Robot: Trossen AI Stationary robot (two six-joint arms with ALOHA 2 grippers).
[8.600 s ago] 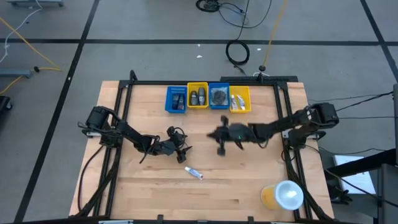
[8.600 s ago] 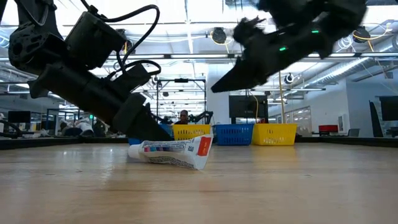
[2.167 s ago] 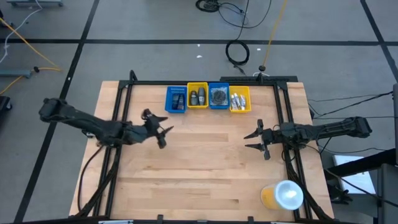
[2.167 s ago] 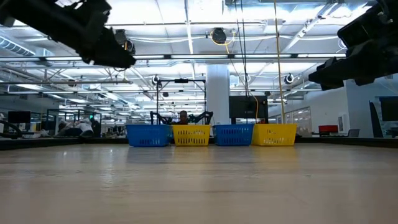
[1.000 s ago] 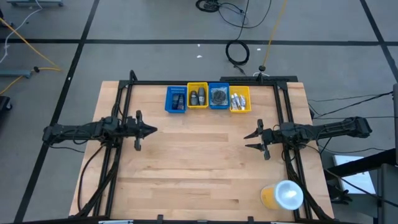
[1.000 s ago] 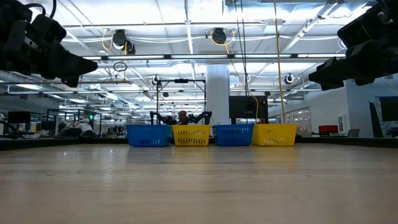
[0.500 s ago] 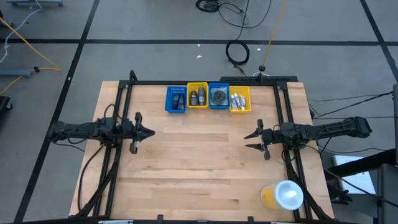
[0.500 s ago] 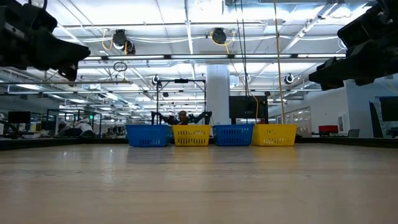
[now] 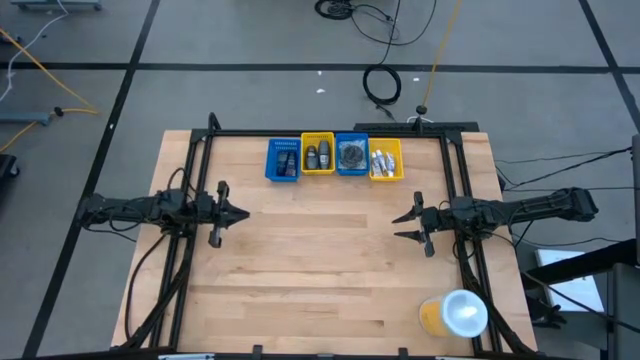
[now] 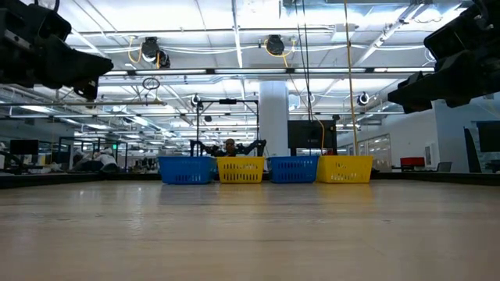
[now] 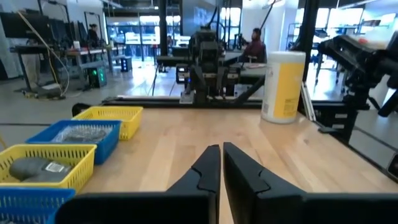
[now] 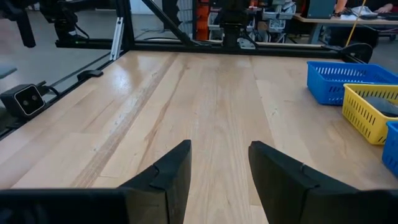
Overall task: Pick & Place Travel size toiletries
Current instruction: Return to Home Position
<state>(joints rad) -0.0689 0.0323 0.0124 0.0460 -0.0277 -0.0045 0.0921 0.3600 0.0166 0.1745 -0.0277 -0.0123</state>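
Observation:
The travel size toiletries lie in a row of small bins at the table's far edge. There are dark bottles (image 9: 287, 160) in a blue bin (image 9: 271, 160) and more dark bottles (image 9: 318, 156) in a yellow bin (image 9: 318, 137). A dark grey mesh-like bundle fills the second blue bin (image 9: 351, 136), and white tubes (image 9: 381, 162) the right yellow bin (image 9: 398, 160). My left gripper (image 9: 245, 212) hangs shut over the table's left part with nothing between its fingers (image 11: 221, 149). My right gripper (image 9: 398, 227) hangs open over the right part, also with nothing between its fingers (image 12: 219, 149).
A large yellow cup with a white lid (image 9: 455, 315) stands near the table's near right corner. A black frame (image 9: 330, 131) runs along the table's far and side edges. Bare wood (image 9: 320, 260) lies between the two grippers and toward the near edge.
My left gripper has drawn back a little toward the table's left edge and has come to rest there.

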